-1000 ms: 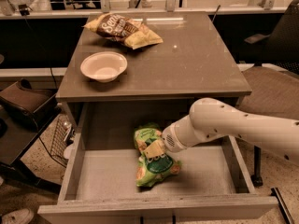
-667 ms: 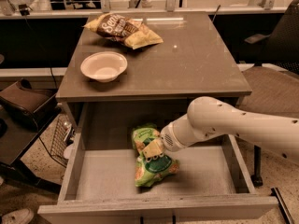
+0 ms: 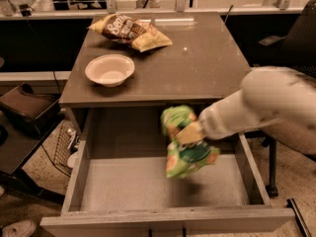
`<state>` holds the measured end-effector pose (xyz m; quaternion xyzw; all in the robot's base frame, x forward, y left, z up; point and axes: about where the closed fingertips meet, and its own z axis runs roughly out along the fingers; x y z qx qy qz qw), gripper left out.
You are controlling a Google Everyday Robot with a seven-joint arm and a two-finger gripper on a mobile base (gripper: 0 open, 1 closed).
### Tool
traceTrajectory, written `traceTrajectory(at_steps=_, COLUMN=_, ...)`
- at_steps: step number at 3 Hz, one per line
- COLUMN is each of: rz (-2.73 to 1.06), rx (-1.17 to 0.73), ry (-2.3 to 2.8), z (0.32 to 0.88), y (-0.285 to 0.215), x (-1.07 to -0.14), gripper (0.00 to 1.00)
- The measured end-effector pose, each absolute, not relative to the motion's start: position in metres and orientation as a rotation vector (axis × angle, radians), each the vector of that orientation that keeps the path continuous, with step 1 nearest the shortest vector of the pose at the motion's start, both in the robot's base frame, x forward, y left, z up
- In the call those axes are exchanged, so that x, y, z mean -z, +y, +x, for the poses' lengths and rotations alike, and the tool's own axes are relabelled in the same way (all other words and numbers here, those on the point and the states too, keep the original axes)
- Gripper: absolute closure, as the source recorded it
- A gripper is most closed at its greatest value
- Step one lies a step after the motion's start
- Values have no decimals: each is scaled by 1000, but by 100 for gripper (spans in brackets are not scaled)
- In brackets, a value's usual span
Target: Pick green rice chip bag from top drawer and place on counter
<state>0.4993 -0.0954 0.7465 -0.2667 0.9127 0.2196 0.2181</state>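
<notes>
The green rice chip bag (image 3: 185, 143) hangs in the air above the open top drawer (image 3: 158, 187), lifted off its pale bottom. My gripper (image 3: 189, 133) is shut on the bag's middle, and the white arm reaches in from the right. The bag is below the level of the counter (image 3: 197, 58), just in front of its thick front edge. The drawer holds nothing else that I can see.
On the counter, a white bowl (image 3: 109, 69) sits at the front left and a yellow-and-brown chip bag (image 3: 131, 31) lies at the back. A dark chair (image 3: 296, 38) stands to the right. A low dark table (image 3: 24, 117) stands to the left.
The bag lay on the drawer bottom with my gripper at it. Now the gripper has lifted it up and to the right, clear of the drawer bottom.
</notes>
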Motion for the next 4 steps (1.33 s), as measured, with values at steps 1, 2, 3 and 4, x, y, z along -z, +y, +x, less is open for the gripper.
traceTrajectory(at_steps=1, rz=-665, rx=-568, ry=2512, z=500, y=-139, x=-808, gripper=100)
traceTrajectory(at_steps=2, rz=-583, rx=-473, ry=2472, z=499, y=-178, x=-887, gripper=100)
traceTrajectory(at_steps=3, rz=-592, rx=-370, ry=2395, z=518, y=-187, x=-962, gripper=100)
traceTrajectory(at_steps=4, rz=-634, rx=-305, ry=2333, z=555, y=-173, x=-1017, gripper=100)
